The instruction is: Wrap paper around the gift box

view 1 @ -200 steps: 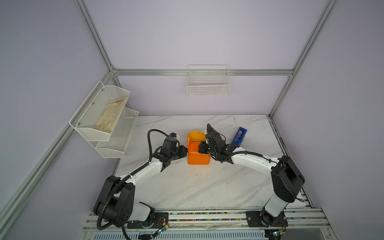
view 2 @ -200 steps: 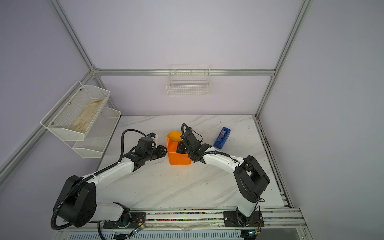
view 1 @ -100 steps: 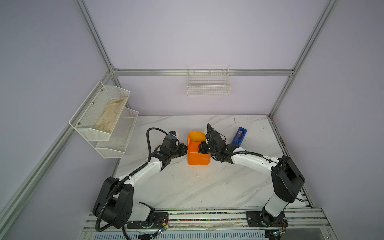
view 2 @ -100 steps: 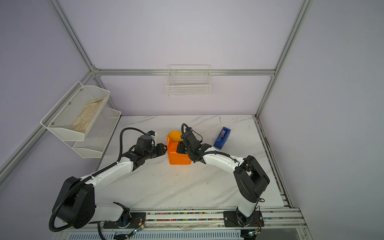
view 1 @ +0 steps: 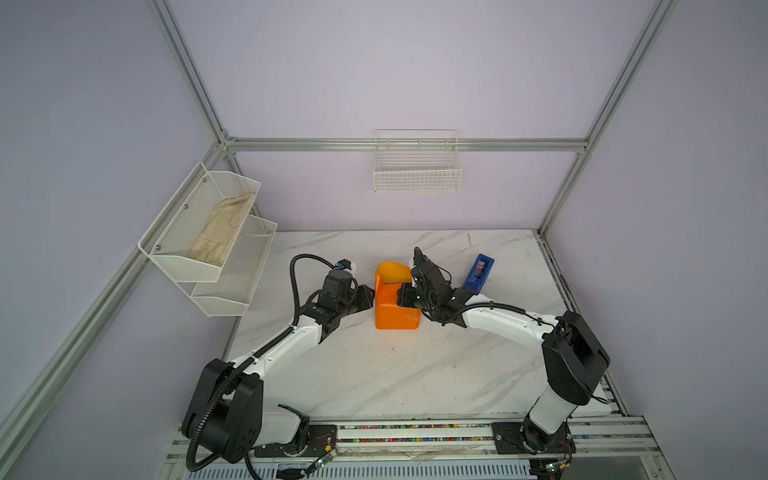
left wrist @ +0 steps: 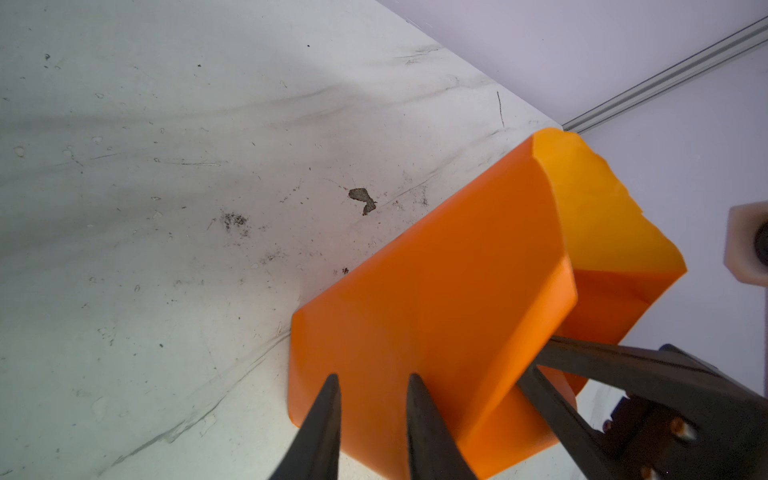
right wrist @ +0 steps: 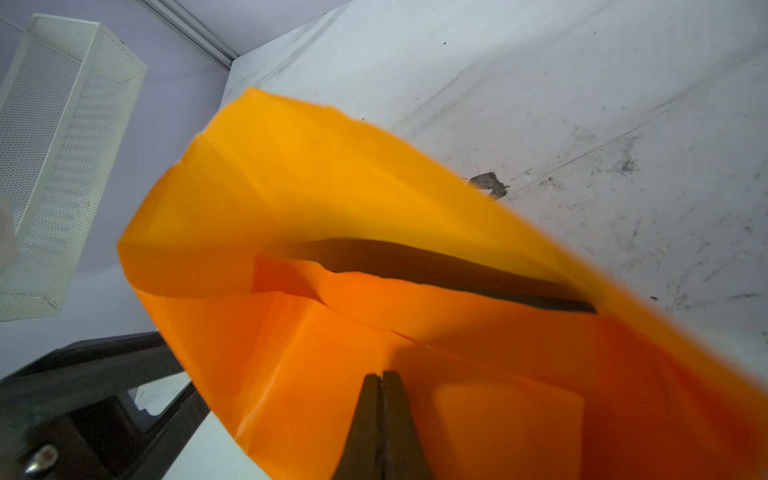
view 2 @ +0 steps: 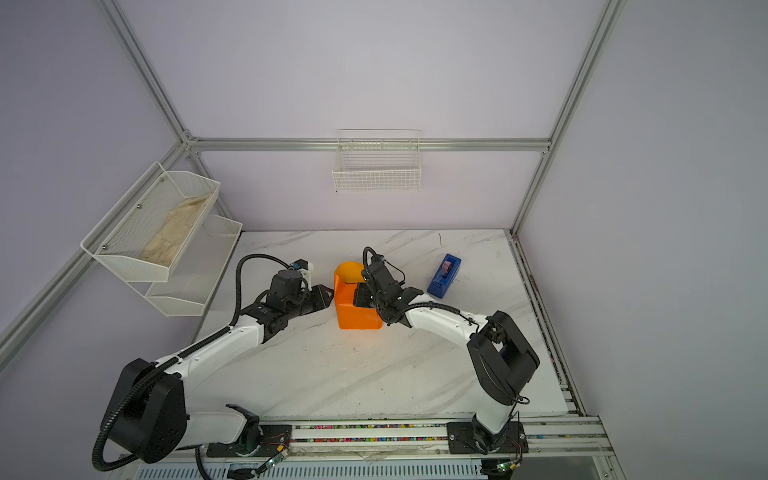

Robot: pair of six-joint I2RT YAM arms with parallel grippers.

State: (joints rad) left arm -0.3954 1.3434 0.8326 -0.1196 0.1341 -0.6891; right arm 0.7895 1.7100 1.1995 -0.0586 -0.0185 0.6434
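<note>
Only the right wrist view seemingly shows gift box (right wrist: pixel 415 262) inside paper (right wrist: pixel 311 174); right jaws clenched, left jaws parted.

You had no text, label, brand, number or sign that could be read in any of these views. The paper (view 1: pixel 395 309) showed plain orange on every face it turned to the cameras. Any print on the blue tape dispenser (view 1: pixel 478 273) was too small to make out in both top views.
</note>
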